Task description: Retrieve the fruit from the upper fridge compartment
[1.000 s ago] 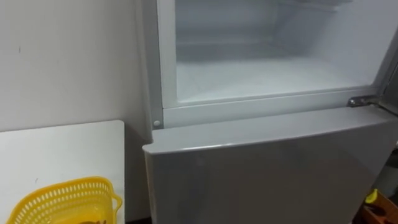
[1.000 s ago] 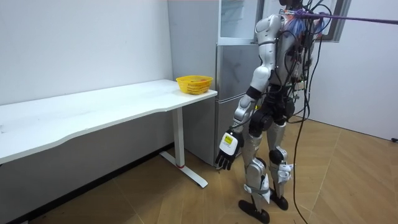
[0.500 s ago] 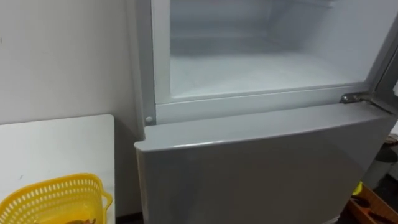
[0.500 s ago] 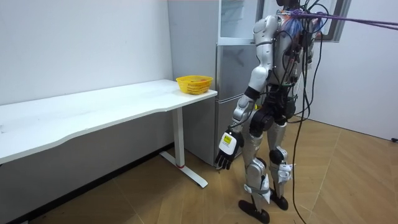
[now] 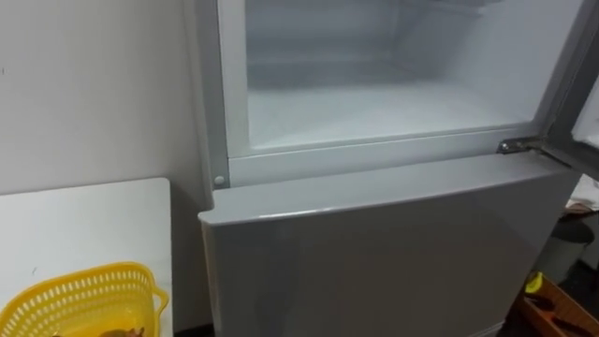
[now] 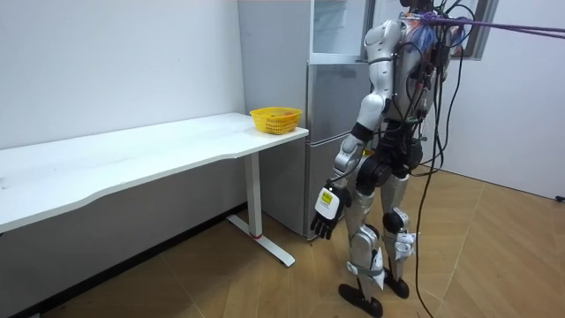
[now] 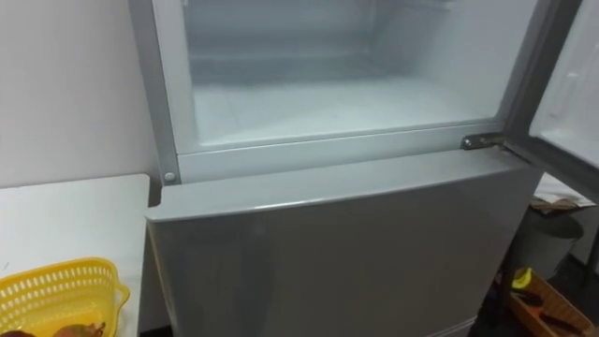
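The upper fridge compartment (image 5: 374, 103) stands open in front of me, with a white interior and a bare floor as far as it shows. Its door (image 7: 571, 84) is swung out at the right edge. Below it the grey lower door (image 5: 374, 253) is closed. In the room view I stand facing the fridge (image 6: 334, 88). My left hand (image 6: 325, 212) hangs at my side near knee height, fingers relaxed and holding nothing.
A yellow basket (image 5: 84, 300) with something brownish in it sits on the white table's (image 5: 84, 225) corner, left of the fridge. A metal hinge (image 5: 515, 146) juts out at the compartment's lower right. A small yellow object (image 5: 535, 283) lies low on the right.
The eye view has shifted a little, so the fridge sits further left: the camera's own move. My upper body sways slightly in the room view. My right hand, out of view, has risen and turned.
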Controlling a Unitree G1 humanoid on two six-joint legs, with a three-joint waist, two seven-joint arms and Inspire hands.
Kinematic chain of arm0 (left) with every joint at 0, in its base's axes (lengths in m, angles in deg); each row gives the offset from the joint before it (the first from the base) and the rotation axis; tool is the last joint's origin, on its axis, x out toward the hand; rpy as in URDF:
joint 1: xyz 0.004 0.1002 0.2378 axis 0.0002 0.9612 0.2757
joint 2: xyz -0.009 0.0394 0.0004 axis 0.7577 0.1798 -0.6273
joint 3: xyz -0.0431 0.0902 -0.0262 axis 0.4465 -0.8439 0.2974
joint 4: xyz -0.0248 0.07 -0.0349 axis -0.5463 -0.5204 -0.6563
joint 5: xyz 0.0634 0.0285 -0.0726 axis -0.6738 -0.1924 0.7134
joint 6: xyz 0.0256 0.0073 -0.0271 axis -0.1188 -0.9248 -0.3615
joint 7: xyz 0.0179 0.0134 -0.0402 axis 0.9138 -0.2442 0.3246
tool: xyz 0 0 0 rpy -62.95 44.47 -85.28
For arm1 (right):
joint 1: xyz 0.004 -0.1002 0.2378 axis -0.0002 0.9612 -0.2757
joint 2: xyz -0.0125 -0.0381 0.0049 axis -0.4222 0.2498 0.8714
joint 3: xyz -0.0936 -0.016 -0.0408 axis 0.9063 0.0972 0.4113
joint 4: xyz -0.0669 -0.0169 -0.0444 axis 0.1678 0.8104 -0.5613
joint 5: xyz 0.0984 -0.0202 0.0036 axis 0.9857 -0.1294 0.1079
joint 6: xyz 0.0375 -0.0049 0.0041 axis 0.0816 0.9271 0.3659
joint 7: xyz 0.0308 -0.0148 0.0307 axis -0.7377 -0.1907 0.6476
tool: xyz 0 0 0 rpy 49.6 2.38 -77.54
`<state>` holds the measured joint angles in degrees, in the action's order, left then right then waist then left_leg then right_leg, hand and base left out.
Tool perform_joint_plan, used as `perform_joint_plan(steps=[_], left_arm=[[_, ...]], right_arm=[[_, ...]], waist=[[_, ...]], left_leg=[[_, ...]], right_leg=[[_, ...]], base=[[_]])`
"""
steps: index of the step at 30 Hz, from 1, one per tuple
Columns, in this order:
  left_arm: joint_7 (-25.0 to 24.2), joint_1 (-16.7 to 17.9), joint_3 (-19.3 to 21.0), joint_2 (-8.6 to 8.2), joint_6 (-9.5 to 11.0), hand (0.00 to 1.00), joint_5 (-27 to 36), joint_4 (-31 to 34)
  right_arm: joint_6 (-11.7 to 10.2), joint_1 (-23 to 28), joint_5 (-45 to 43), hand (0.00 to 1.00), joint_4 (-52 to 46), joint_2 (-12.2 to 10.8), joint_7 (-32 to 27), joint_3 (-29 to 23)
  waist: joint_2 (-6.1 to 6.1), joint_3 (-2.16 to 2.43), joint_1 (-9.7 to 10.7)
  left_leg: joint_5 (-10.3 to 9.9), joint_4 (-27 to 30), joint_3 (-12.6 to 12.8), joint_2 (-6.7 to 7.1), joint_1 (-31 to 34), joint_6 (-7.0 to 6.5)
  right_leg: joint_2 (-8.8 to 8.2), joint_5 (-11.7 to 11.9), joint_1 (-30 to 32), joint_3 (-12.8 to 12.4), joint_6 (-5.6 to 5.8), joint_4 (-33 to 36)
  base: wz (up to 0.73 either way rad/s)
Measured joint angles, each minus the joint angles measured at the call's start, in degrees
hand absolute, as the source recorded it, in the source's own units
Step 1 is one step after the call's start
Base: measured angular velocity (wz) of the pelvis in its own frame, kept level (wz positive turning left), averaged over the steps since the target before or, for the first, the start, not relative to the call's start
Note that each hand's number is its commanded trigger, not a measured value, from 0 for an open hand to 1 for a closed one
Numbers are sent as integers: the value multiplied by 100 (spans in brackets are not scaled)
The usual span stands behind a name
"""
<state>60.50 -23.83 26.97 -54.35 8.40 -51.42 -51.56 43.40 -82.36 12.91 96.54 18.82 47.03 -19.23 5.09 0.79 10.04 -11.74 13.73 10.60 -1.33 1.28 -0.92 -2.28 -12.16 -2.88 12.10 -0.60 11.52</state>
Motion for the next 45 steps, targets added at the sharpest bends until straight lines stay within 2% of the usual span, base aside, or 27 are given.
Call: perform_joint_plan(steps=[4,9,12,16,23,29,33,39,41,45], left_arm=[[0,57,-45,16,20,0,-5,-37],[5,113,-44,24,43,0,-4,-68],[12,124,-43,27,82,0,-5,-82],[13,150,-43,29,94,0,-7,-170],[12,160,-55,35,99,0,-7,-213],[0,158,-149,38,148,0,-1,-231],[-27,160,-159,36,190,0,11,-233],[-20,125,-490,134,198,0,-4,-463],[-19,124,-489,180,215,0,-6,-633],[-52,143,-492,198,226,0,-3,-909]], right_arm=[[68,118,-54,0,-40,0,553,102],[85,132,-174,0,-40,0,1108,255],[87,171,-197,0,-40,0,1388,305],[95,180,-299,0,-40,-1,1714,320],[96,184,-263,0,-40,-2,2075,545],[97,184,-193,0,-40,-2,2368,755],[96,184,-274,0,-40,-2,2632,816],[86,216,-282,0,-359,-84,2869,1235],[85,224,-277,0,-424,-103,2982,1326],[-97,323,-327,0,-546,-203,3014,1335]], waist=[[4,-1,-106],[28,-5,-101],[72,-27,-106],[97,-25,-107],[146,6,-109],[150,11,-119],[150,14,-210],[153,27,-282],[153,26,-297],[143,26,-438]], left_leg=[[1,-22,36,-4,-93,2],[4,-36,34,0,-108,7],[5,-45,35,1,-136,9],[6,-63,16,3,-133,10],[17,-106,6,14,-152,29],[19,-99,5,3,-207,31],[22,-96,7,3,-208,37],[32,-98,-4,-5,-233,50],[33,-98,2,-6,-264,52],[35,-95,-16,-11,-283,56]], right_leg=[[-7,4,-43,-65,-8,-90],[9,11,-60,-78,-15,-85],[28,10,-100,-74,-15,-111],[10,12,-124,-42,-18,-167],[27,14,-140,32,-21,-169],[21,16,-217,65,-25,-177],[9,19,-213,56,-31,-171],[21,34,-234,17,-55,-153],[36,40,-282,-15,-65,-157],[46,46,-293,-36,-75,-155]], base=[[-7],[-1],[0],[0],[0],[1],[0],[-6],[-11],[-4]])
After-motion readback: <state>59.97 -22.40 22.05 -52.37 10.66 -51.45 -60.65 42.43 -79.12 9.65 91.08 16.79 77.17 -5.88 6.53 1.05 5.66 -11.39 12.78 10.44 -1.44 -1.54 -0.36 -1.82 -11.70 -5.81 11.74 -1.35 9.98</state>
